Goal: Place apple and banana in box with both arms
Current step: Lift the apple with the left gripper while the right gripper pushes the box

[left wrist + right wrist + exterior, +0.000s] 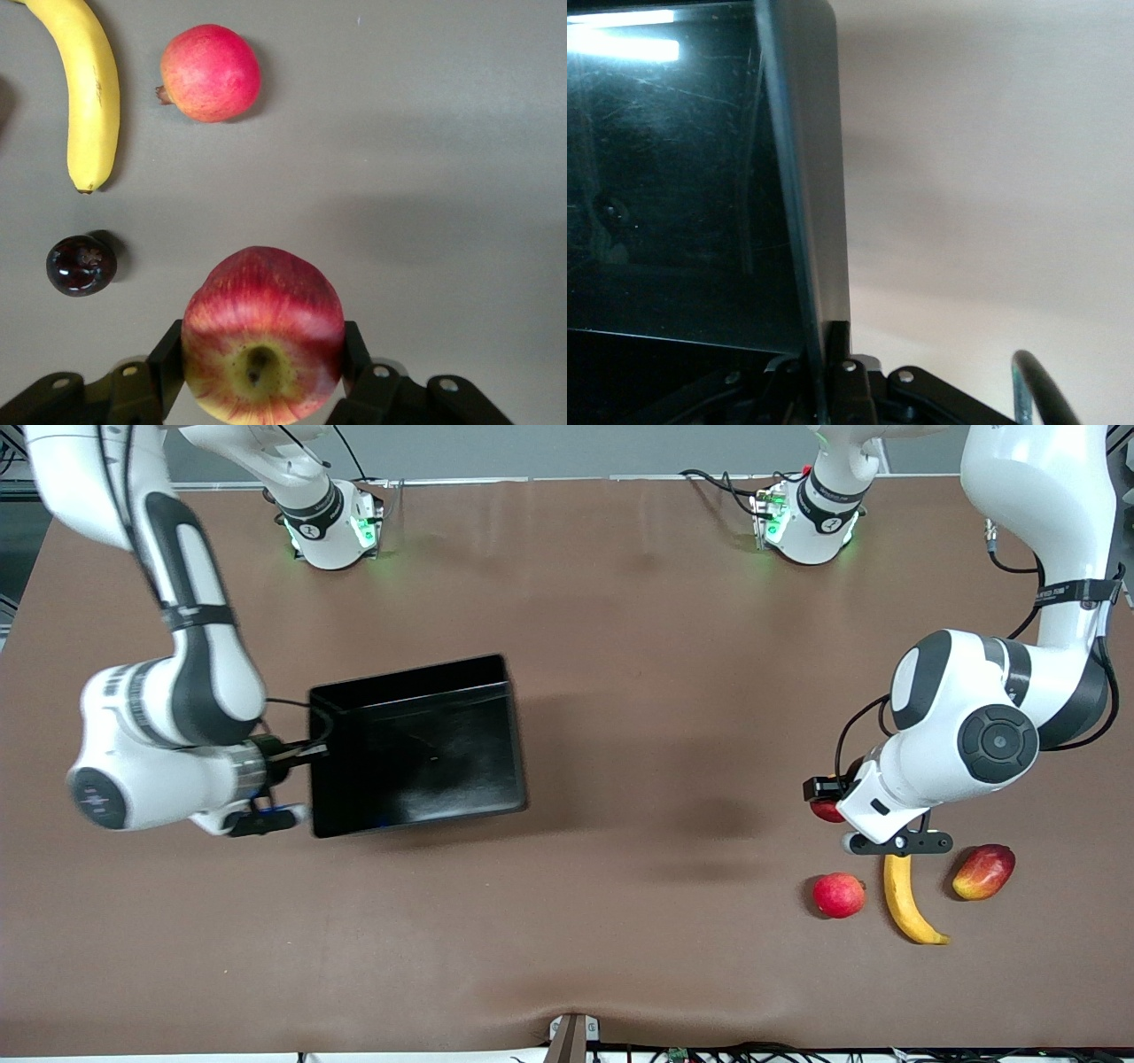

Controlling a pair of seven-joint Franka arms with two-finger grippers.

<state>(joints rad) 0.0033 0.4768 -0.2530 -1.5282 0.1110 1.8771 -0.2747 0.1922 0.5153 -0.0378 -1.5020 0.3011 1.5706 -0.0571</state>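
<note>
Left wrist view: the left gripper [262,376] clasps the apple [262,332]; the right gripper [824,367] pinches the empty box's [799,177] wall; the banana [89,88] waits on the table.

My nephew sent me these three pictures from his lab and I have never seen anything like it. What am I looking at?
Two white robot arms stand at a brown table. The wide picture looks down from across the table; the other two come from cameras on each arm's wrist. The left pincer is closed on a red-and-yellow apple, near a banana, a pink-red round fruit, a mango and a small dark fruit, all lying at the left arm's end of the table. The right pincer grips the wall of a black box, which looks empty.
</note>
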